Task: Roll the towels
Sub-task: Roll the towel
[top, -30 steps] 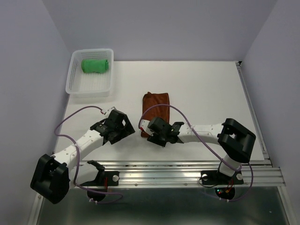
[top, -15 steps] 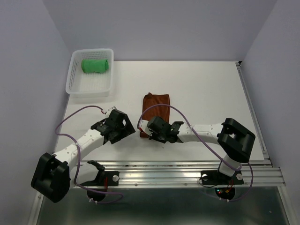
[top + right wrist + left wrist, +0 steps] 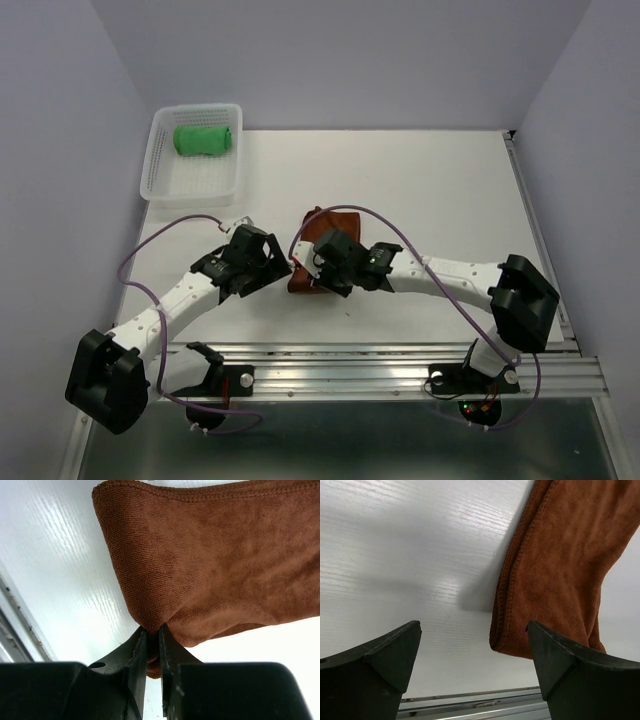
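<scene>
Right wrist view has our right end effector (image 3: 152, 642) pinched almost shut on a bunched fold at the near edge of the rust-brown towel (image 3: 215, 570), holding that edge up off the desk (image 3: 60, 580). Our left end effector (image 3: 472, 635) gapes fully wide with nothing in it, just beside the towel's left hem. The towel lies mid-desk before both arms; the green towel (image 3: 203, 138) sits rolled in the basket (image 3: 165, 190) at the far left corner. We judge the roll is only starting: carry the pinched edge low and straight toward the far end, keeping the turn tight and square, with the free left side steadying the hem.
</scene>
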